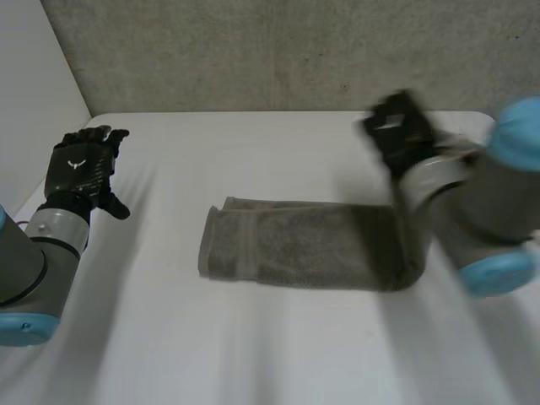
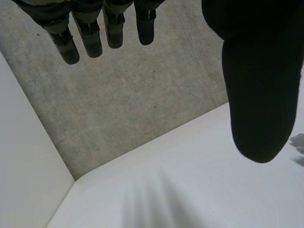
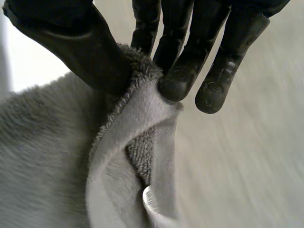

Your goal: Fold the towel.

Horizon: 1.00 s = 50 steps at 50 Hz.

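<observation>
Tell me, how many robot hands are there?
2. The left robot hand is open at the table's left side, away from the towel; the right robot hand pinches the towel's right end.

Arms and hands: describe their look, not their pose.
The left arm and right arm are thick grey tubes with rounded light-blue caps at the joints. The left hand is black, with a small white mark on its back; the right hand is black too.

Grey towel (image 1: 308, 246) folded into long band, mid-table; one end lifted, pinched by right hand (image 3: 142, 52).
</observation>
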Each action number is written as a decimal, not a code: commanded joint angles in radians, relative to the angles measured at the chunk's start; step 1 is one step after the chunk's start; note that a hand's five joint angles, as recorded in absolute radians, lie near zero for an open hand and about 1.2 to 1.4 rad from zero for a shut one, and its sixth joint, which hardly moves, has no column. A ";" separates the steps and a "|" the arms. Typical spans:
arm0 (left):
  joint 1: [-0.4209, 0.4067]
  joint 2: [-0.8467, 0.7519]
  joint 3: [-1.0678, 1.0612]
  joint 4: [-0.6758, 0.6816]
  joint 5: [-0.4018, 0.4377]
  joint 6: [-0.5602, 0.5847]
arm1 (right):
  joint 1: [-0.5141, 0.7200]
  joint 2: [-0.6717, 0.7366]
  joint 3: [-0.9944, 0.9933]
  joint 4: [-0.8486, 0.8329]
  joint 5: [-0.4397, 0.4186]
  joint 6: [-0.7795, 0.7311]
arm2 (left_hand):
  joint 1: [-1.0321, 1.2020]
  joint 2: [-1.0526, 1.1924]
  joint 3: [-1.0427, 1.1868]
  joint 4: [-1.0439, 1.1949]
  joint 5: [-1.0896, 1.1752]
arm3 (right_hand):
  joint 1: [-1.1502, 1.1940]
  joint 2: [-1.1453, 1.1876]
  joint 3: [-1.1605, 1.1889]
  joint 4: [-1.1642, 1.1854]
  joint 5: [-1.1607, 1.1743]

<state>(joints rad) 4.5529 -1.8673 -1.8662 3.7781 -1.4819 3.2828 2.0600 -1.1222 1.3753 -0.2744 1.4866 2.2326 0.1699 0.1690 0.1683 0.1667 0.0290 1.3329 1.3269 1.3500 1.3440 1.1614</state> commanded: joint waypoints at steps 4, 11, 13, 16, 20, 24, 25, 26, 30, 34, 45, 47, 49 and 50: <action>-0.015 -0.012 -0.013 0.006 0.000 0.003 | 0.342 0.245 0.001 -0.081 -0.088 0.012 | 0.005 0.006 0.006 0.008 -0.029 | 0.063 0.069 0.046 0.052 0.060; -0.025 -0.020 -0.011 0.008 0.002 0.006 | 0.345 0.228 0.027 -0.082 -0.072 0.027 | 0.005 0.006 0.006 0.008 -0.029 | -1.158 -1.152 -1.175 -1.169 -1.161; -0.028 -0.024 -0.010 0.009 0.002 0.006 | 0.335 0.194 0.041 -0.080 -0.060 0.039 | 0.005 0.006 0.006 0.008 -0.029 | -1.158 -1.152 -1.175 -1.169 -1.161; -0.049 -0.035 -0.004 0.012 0.002 0.009 | 0.255 0.094 0.097 -0.077 -0.042 0.125 | 0.005 0.006 0.006 0.008 -0.029 | -1.158 -1.152 -1.175 -1.169 -1.161; -0.090 -0.039 0.010 0.012 0.002 0.009 | 0.099 -0.060 0.229 -0.071 -0.045 0.354 | 0.005 0.006 0.006 0.008 -0.029 | -1.158 -1.152 -1.175 -1.169 -1.161; -0.133 -0.039 0.036 -0.001 -0.002 0.008 | 0.016 -0.114 0.304 -0.057 -0.052 0.486 | 0.005 0.006 0.006 0.008 -0.029 | -1.158 -1.152 -1.175 -1.169 -1.161; -0.159 -0.043 0.053 -0.004 -0.002 0.006 | -0.025 -0.120 0.341 -0.045 -0.069 0.527 | 0.005 0.006 0.006 0.008 -0.029 | -1.158 -1.152 -1.175 -1.169 -1.161; -0.188 -0.050 0.068 -0.014 -0.002 0.008 | -0.059 -0.119 0.376 -0.029 -0.092 0.547 | 0.005 0.006 0.006 0.008 -0.029 | -1.158 -1.152 -1.175 -1.169 -1.161; -0.236 -0.070 0.098 -0.038 -0.003 0.009 | -0.107 -0.102 0.429 -0.016 -0.147 0.536 | 0.005 0.006 0.006 0.008 -0.029 | -1.158 -1.152 -1.175 -1.169 -1.161; -0.276 -0.092 0.114 -0.049 -0.011 0.009 | -0.161 -0.024 0.444 -0.008 -0.178 0.515 | 0.005 0.006 0.006 0.008 -0.029 | -0.839 -0.833 -0.856 -0.850 -0.842; -0.261 -0.047 0.101 -0.054 -0.014 0.006 | -0.153 -0.001 0.315 -0.009 -0.019 0.400 | 0.005 0.006 0.006 0.008 -0.029 | 0.063 0.069 0.046 0.052 0.060; -0.252 -0.015 0.099 -0.055 -0.014 0.004 | -0.063 -0.021 0.220 -0.011 0.021 0.311 | 0.005 0.006 0.006 0.008 -0.029 | 0.063 0.069 0.046 0.052 0.060; -0.241 0.002 0.099 -0.055 -0.015 0.003 | 0.018 -0.011 0.179 -0.017 0.015 0.274 | 0.005 0.006 0.006 0.008 -0.029 | 0.063 0.069 0.046 0.052 0.060; -0.232 0.019 0.098 -0.057 -0.020 0.003 | 0.102 0.008 0.125 -0.014 0.017 0.227 | 0.005 0.006 0.006 0.008 -0.029 | 0.063 0.069 0.046 0.052 0.060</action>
<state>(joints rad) 4.2904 -1.9117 -1.7645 3.7238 -1.4957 3.2889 1.9331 -1.1210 1.6694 -0.2841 1.4628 2.6094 0.1699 0.1693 0.1682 0.1663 0.0274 1.3273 1.3145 1.3389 1.3441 1.1567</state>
